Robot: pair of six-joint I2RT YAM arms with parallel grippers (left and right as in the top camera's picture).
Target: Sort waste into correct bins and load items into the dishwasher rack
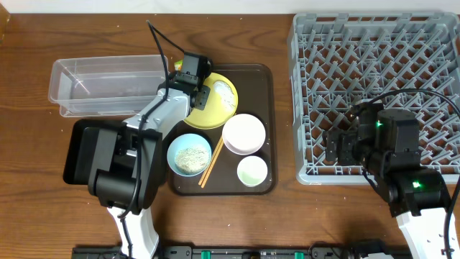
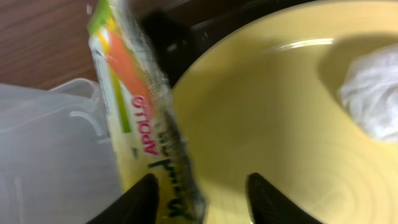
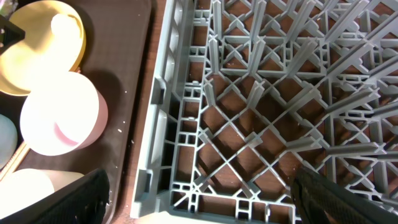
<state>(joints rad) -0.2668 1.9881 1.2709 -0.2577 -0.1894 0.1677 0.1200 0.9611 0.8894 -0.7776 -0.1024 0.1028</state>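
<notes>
A green-yellow snack wrapper [image 2: 134, 118] stands on edge at the left rim of the yellow plate [image 2: 261, 112]. My left gripper [image 2: 202, 199] straddles it, half open and closing: the wrapper lies against the left finger, with a gap to the right finger. A crumpled white tissue [image 1: 224, 90] rests on the plate [image 1: 215, 111]. The clear box [image 1: 108, 85] sits just left of it, and the black tray [image 1: 80, 147] lies under the left arm. My right gripper [image 3: 199, 199] hangs open and empty over the near left corner of the grey dishwasher rack [image 1: 381, 72].
On the dark brown serving tray [image 1: 267, 79] stand a white bowl [image 1: 244, 134], a light blue bowl [image 1: 190, 155] holding rice scraps, a small white cup [image 1: 252, 171] and wooden chopsticks [image 1: 213, 162]. The left arm's forearm and elbow cover much of the black tray.
</notes>
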